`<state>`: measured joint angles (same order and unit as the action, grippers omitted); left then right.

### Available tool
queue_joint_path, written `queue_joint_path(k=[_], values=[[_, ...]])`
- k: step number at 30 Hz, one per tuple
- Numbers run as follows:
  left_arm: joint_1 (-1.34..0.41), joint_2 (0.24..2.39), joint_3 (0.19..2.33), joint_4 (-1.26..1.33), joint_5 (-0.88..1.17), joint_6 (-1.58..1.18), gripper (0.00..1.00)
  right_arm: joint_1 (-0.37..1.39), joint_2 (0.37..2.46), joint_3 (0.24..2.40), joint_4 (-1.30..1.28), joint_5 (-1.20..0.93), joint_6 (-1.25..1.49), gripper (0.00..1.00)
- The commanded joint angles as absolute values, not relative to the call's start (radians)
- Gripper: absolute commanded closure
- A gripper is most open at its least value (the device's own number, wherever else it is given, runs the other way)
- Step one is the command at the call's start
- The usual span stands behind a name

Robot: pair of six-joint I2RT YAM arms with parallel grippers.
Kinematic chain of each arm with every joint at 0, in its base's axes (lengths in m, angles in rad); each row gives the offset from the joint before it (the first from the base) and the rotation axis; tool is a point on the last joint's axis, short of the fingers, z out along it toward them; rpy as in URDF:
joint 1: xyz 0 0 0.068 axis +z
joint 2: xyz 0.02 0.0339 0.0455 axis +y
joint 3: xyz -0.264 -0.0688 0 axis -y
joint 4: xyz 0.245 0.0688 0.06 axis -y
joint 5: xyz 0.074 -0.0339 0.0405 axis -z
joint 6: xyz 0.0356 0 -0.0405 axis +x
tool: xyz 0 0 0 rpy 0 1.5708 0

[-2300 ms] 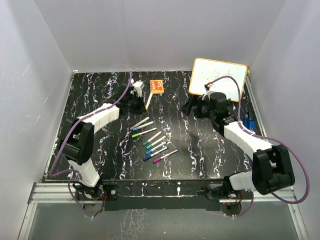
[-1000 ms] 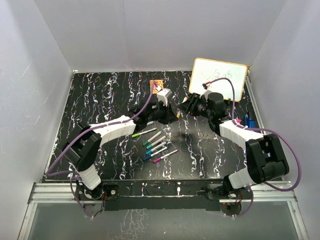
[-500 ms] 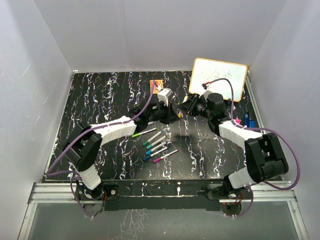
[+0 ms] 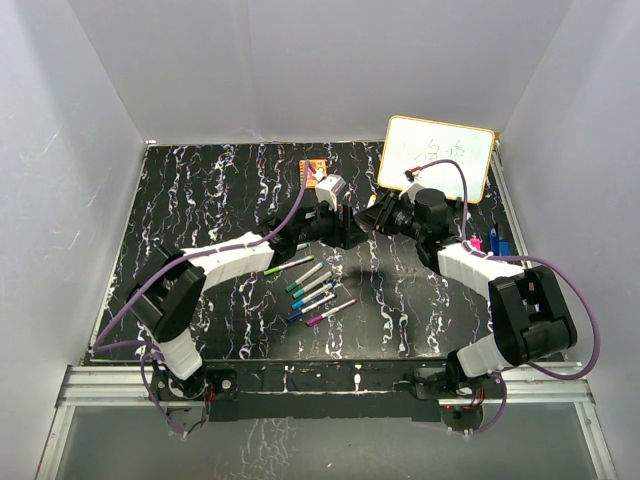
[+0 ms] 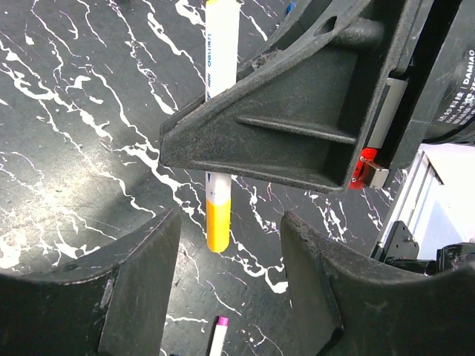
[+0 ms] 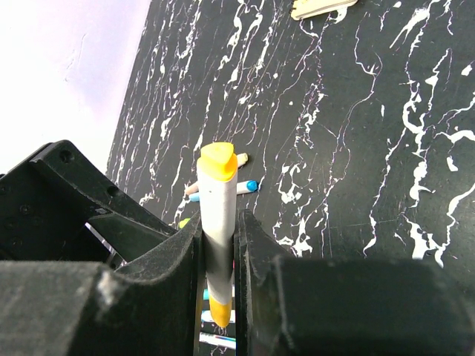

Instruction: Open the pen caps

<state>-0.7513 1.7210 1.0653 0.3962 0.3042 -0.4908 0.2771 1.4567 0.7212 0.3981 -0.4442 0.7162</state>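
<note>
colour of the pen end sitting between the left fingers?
Yellow-orange end on the white pen; shows best in the left wrist view.

Yellow-ended pen point(image 5: 217, 215), upright, left jaws apart

table point(image 4: 200, 200): black marbled | pens point(image 4: 312, 290): row at centre | orange block point(image 4: 313, 172): far centre | whiteboard point(image 4: 437, 158): far right

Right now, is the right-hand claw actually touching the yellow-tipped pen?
Touching. The right wrist view shows the yellow-tipped pen squeezed between the fingers of the right gripper, with no gap on either side.
</note>
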Motion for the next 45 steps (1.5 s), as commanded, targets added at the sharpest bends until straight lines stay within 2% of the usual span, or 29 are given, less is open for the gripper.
queue_joint_path(k=[1,10,19,21,26,34,45], values=[[-0.759,1.720,1.057,0.445,0.327,-0.491,0.45,0.277,1.420,0.709,0.481,-0.447,0.732,1.00],[-0.764,1.749,1.036,0.490,0.329,-0.506,0.49,0.277,1.414,0.704,0.507,-0.468,0.766,1.00],[-0.765,1.764,1.026,0.526,0.319,-0.518,0.63,0.277,1.401,0.704,0.518,-0.475,0.786,1.00],[-0.765,1.765,1.026,0.528,0.318,-0.520,0.70,0.276,1.399,0.704,0.517,-0.475,0.790,1.00],[-0.765,1.762,1.019,0.541,0.315,-0.527,1.00,0.277,1.396,0.704,0.512,-0.464,0.798,1.00],[-0.769,1.744,0.965,0.550,0.312,-0.556,1.00,0.262,1.370,0.748,0.449,-0.320,0.814,1.00],[-0.770,1.642,0.818,0.469,0.298,-0.591,1.00,0.174,1.465,0.951,0.420,-0.201,0.806,1.00]])
